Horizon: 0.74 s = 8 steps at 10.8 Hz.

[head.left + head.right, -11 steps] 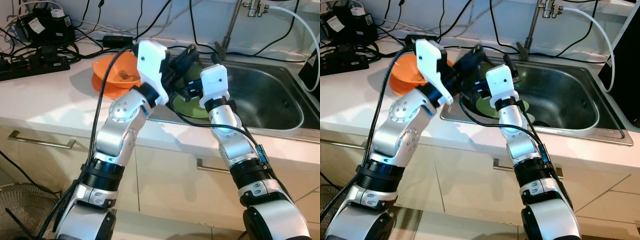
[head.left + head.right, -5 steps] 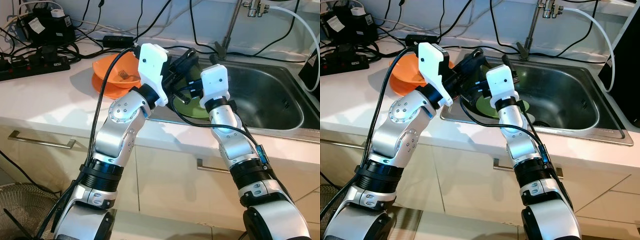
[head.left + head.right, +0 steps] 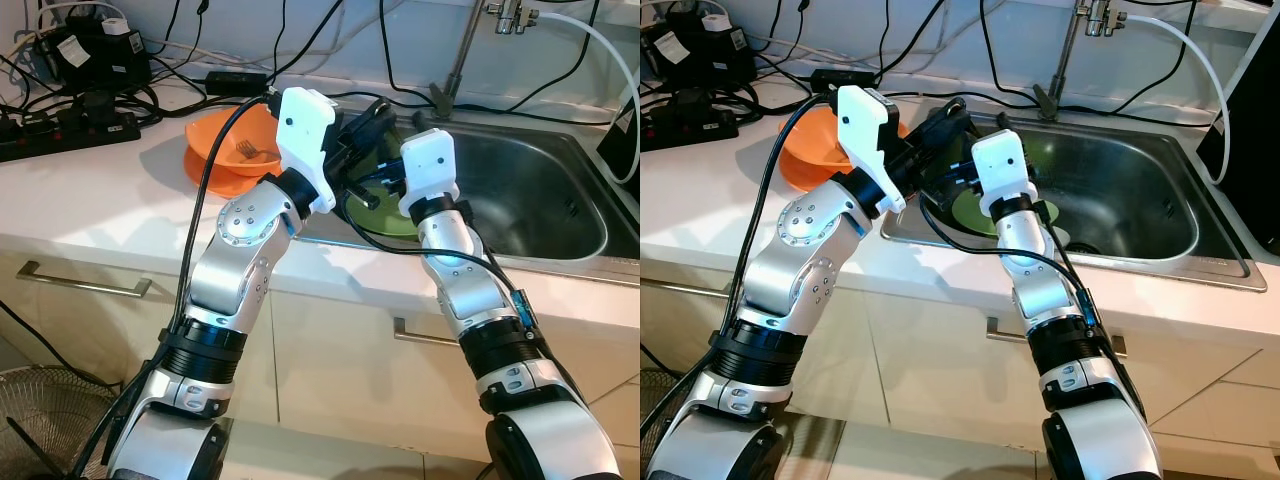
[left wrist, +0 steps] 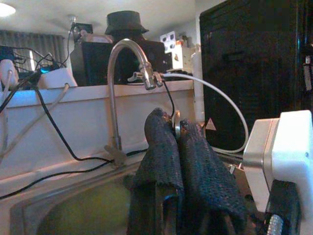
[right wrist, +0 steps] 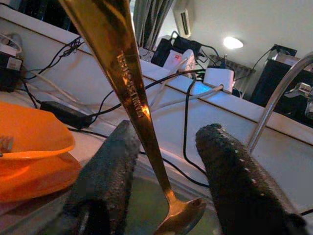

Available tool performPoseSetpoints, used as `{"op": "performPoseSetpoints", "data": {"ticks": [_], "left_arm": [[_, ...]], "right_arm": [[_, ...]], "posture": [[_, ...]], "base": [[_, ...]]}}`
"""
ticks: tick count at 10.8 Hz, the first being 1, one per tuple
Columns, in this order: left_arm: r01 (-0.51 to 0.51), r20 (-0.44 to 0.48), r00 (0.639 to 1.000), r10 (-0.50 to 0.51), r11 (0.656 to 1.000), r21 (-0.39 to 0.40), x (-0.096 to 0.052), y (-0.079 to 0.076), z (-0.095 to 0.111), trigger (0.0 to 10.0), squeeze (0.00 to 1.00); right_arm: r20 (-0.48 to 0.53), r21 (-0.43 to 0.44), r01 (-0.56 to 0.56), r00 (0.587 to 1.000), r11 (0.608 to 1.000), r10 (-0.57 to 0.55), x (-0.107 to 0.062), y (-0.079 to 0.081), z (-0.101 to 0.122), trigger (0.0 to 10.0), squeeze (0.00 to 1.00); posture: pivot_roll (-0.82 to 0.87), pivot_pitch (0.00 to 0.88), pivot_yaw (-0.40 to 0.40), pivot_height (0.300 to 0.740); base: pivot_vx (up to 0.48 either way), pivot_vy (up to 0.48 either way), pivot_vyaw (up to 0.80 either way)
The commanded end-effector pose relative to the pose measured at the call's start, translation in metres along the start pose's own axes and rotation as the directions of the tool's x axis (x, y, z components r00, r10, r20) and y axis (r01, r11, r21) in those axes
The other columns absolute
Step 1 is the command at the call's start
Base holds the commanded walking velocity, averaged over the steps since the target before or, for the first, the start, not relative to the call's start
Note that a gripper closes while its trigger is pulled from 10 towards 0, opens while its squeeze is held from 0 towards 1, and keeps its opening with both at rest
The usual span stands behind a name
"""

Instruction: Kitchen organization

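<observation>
left hand (image 4: 178, 147) pinching a thin metal handle tip together over sink (image 3: 540, 190) | right hand (image 5: 166, 161) spread apart around gold spoon (image 5: 129, 98) shaft | spoon looking stiff, light, slick: gripping handle end | orange bowl (image 3: 225, 150) sitting on table (image 3: 90, 190)

Silver jointed arms, white boxy wrist housings, black ribbed elbow collars, black cables along each arm

A gold-coloured spoon (image 5: 128, 83) stands steeply tilted, bowl end down over the steel sink (image 3: 545, 190), its engraved handle between two black fingers. A green plate (image 3: 977, 212) lies in the sink. Two stacked orange bowls (image 3: 222, 150) on the counter hold a fork (image 3: 247, 150).
</observation>
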<state>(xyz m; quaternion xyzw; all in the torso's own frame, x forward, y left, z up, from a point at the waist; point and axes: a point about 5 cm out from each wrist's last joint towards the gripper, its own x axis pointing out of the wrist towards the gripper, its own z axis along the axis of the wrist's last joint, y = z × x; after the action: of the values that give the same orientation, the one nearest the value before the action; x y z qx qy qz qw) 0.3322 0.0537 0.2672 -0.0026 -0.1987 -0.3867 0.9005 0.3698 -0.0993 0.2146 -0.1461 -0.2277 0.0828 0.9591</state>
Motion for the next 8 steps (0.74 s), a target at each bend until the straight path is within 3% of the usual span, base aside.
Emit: {"op": "performPoseSetpoints", "data": {"ticks": [1, 8], "left_arm": [[0.024, -0.014, 1.000, -0.024, 1.000, 0.013, 0.0009, -0.0033, -0.0001, 10.0, 0.00], [0.021, -0.032, 0.999, -0.019, 0.999, 0.048, 0.0007, -0.0020, -0.0026, 10.0, 0.00]], "right_arm": [[-0.001, 0.007, 0.004, 1.000, 1.000, -0.004, -0.0008, -0.0016, 0.0004, 0.0, 0.00], [-0.015, 0.005, 0.006, 1.000, 1.000, -0.006, -0.0012, -0.0021, -0.0019, 0.0, 0.00]], "posture": [[0.20, 0.024, -0.030, 0.740], [0.21, 0.023, -0.031, 0.740]], "base": [[0.000, 0.000, 0.00], [0.000, 0.000, 0.00]]}}
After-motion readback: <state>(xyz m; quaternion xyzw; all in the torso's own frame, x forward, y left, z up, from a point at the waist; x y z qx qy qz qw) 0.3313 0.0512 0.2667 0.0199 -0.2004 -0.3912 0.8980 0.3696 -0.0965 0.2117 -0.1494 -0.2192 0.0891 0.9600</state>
